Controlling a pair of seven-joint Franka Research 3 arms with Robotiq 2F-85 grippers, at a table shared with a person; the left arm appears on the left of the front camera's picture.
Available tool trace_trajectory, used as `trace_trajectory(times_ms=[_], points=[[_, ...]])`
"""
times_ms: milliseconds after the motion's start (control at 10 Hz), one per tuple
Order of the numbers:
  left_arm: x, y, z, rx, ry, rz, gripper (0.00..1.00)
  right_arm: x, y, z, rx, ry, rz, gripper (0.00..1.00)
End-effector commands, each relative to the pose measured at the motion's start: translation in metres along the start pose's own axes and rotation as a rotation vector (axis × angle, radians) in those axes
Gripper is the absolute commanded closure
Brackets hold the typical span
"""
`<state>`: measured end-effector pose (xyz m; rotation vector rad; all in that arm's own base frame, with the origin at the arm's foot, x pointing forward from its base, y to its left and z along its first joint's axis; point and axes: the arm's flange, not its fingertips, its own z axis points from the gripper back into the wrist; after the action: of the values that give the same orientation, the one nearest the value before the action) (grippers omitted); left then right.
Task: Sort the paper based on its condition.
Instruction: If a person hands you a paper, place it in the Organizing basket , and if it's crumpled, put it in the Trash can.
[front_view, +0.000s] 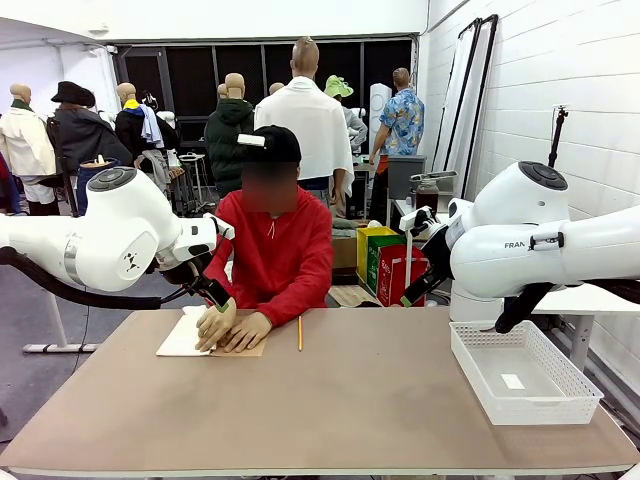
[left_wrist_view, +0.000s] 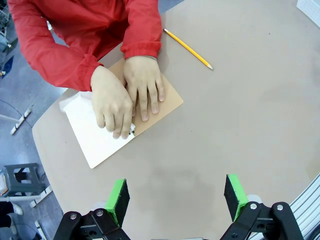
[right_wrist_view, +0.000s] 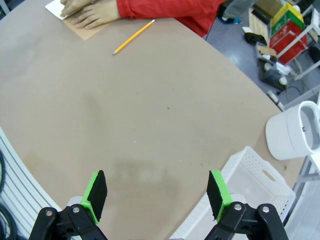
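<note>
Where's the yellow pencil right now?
In the front view, the pencil lies on the table, at its far side, a little left of middle, just right of the person's hands and the brown notebook cover.

Black letters "FRAN" on the white right arm (front_view: 540, 240).

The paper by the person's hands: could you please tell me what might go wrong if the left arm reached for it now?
1. Both of the person's hands rest on the paper and the brown notebook cover, so the open left gripper could strike them.
2. The paper lies flat, so pinching it may crumple it.
3. The pencil lies close by and could get knocked.
</note>
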<state>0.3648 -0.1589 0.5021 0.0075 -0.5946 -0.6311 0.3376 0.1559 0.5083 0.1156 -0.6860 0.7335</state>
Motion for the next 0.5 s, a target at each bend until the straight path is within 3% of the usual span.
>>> trace_trajectory(times_ms=[0, 400], points=[[0.0002, 0.0007, -0.0016, -0.003, -0.003, -0.006, 0.0, 0.0007, -0.0001, -0.0001, -0.007, -0.004, 0.005, 0.0], [0.0002, 0.0007, -0.0016, -0.003, -0.003, -0.006, 0.0, 0.0007, -0.0001, -0.0001, -0.007, -0.004, 0.005, 0.0]])
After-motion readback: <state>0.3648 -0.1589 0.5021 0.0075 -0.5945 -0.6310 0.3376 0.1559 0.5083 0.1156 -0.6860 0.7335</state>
